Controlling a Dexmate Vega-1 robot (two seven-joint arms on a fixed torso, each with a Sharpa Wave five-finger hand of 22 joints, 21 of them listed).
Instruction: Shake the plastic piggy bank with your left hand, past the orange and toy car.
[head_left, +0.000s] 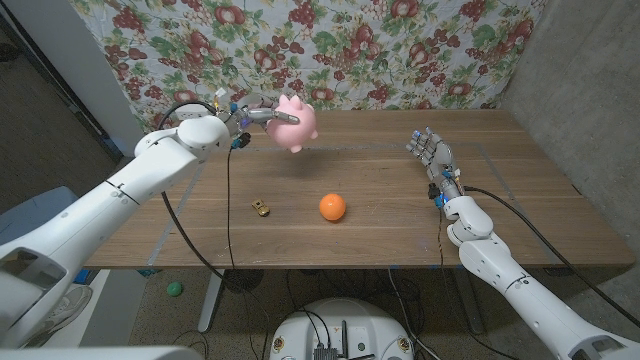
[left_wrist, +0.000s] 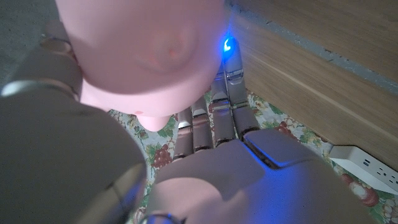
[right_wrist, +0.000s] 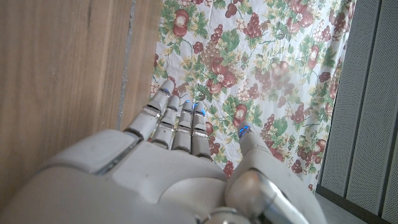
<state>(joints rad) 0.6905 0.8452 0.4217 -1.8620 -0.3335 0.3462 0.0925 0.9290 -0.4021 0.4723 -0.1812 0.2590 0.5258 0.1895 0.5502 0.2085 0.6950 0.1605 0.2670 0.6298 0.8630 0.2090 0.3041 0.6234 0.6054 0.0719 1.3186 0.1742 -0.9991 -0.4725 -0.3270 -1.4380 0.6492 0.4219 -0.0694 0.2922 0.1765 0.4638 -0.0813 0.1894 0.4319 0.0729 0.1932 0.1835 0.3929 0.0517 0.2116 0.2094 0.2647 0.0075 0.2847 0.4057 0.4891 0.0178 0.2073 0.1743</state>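
Observation:
The pink plastic piggy bank (head_left: 294, 125) hangs in the air above the far left part of the table, and my left hand (head_left: 252, 116) grips it from its left side. In the left wrist view the piggy bank (left_wrist: 146, 53) bulges close over my left hand (left_wrist: 211, 155), whose fingers reach up beside it. An orange (head_left: 333, 207) lies near the table's middle. A small yellow toy car (head_left: 261, 207) sits to its left. My right hand (head_left: 430, 155) stands at the right of the table with fingers straight and apart, holding nothing; the right wrist view shows the right hand (right_wrist: 180, 155) the same way.
The wooden table (head_left: 520, 190) runs back to a flowered cloth (head_left: 400, 50) hung behind it. A white power strip (left_wrist: 367, 168) lies by the cloth. A green ball (head_left: 174, 289) sits on the floor under the table's left side.

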